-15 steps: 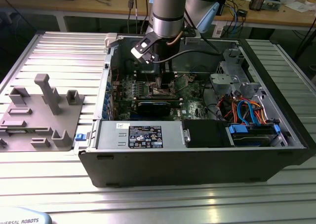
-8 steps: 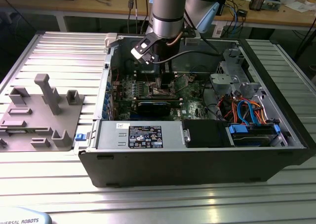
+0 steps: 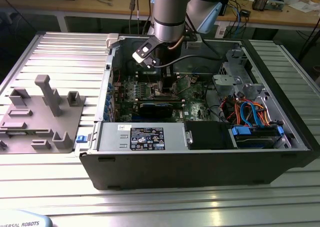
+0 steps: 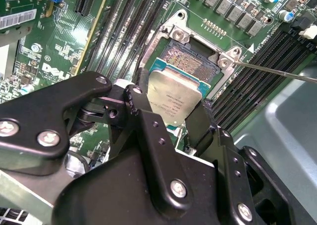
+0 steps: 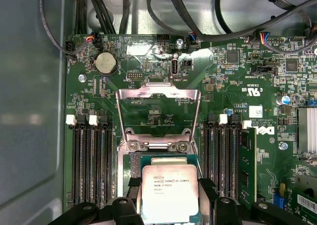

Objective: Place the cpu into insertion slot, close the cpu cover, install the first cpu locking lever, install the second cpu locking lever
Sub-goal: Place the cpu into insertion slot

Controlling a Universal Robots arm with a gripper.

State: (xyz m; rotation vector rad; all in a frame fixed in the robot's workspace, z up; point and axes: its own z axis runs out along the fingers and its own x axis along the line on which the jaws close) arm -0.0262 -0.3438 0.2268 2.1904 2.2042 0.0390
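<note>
My gripper (image 4: 171, 106) is shut on the cpu (image 4: 176, 93), a square silver-topped chip pinched by its edges between two black fingers (image 4: 198, 123). The chip hangs tilted just over the insertion slot (image 4: 190, 61), whose pin field shows beyond its far edge. In the first wrist view the cpu (image 5: 169, 190) covers most of the insertion slot (image 5: 161, 160), with the gripper (image 5: 169, 207) around it. The cpu cover (image 5: 158, 92) stands swung open, upright behind the slot. A thin metal lever rod (image 4: 277, 72) sticks out beside the socket. In the exterior view the gripper (image 3: 162, 84) reaches down into the computer case.
Long black memory slots (image 5: 91, 160) flank the socket on both sides. The green motherboard (image 3: 145, 89) lies inside the open case, with a power supply box (image 3: 145, 137) at the front and cabled drive bays (image 3: 255, 117) at the exterior view's right. A grey fixture (image 3: 40, 112) sits outside on the left.
</note>
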